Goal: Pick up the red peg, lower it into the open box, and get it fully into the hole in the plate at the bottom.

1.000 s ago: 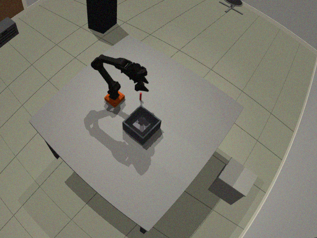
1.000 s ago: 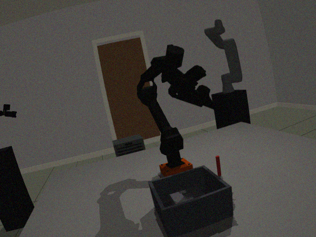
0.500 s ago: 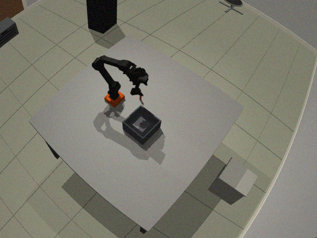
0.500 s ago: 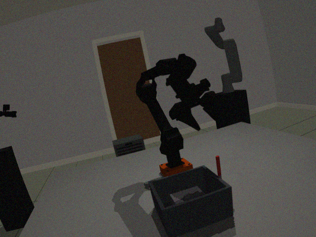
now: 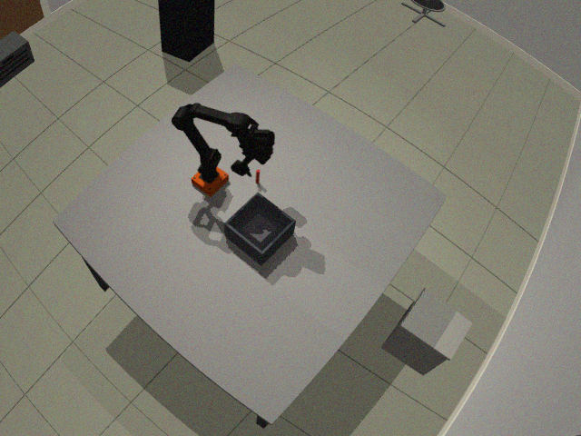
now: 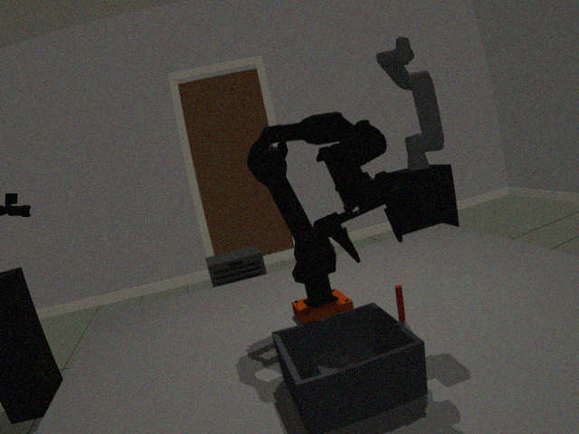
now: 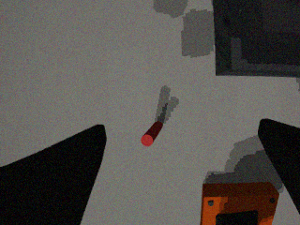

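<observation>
The pincer is spread, with nothing between its fingers, above the red peg. The peg stands upright outside the open box.

The arm is finished in black throughout — chunky rounded joints linked by slimmer segments. Its black gripper is fitted with tapered, pointed fingers. The base is coloured bright orange — squared and blocky, with small dark round marks seen near its corners.
</observation>
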Available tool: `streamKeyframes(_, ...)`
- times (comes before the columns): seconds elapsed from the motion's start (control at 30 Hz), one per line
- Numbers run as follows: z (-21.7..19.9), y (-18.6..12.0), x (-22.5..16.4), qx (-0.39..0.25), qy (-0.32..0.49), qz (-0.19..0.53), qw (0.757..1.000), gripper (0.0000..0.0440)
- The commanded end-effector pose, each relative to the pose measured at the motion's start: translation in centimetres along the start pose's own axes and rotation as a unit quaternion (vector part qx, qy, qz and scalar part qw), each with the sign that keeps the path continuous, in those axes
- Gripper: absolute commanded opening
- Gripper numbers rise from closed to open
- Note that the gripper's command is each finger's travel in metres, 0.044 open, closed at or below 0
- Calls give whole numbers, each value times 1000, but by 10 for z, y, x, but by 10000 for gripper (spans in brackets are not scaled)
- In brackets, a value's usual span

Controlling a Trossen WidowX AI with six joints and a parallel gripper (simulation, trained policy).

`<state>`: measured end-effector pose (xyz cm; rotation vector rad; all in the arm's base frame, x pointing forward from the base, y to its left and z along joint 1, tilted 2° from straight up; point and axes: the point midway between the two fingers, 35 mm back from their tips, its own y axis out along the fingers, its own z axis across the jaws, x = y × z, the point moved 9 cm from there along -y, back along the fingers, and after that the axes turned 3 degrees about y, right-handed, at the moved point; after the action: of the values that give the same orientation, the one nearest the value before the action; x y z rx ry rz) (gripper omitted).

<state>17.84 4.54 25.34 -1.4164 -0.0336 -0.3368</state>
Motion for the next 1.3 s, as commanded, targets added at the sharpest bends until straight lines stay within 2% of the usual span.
streamKeyframes(0.0, 4, 11, -5, -25, 48, 33, 998, 440)
streamKeyframes(0.3, 21, 36, -17, -97, 172, 84, 977, 440)
streamKeyframes(0.57, 40, 63, -28, -155, 246, 91, 953, 440)
streamKeyframes(0.87, 52, 98, -40, -183, 273, 76, 941, 440)
streamKeyframes(1.27, 51, 145, -51, -188, 268, 44, 944, 432)
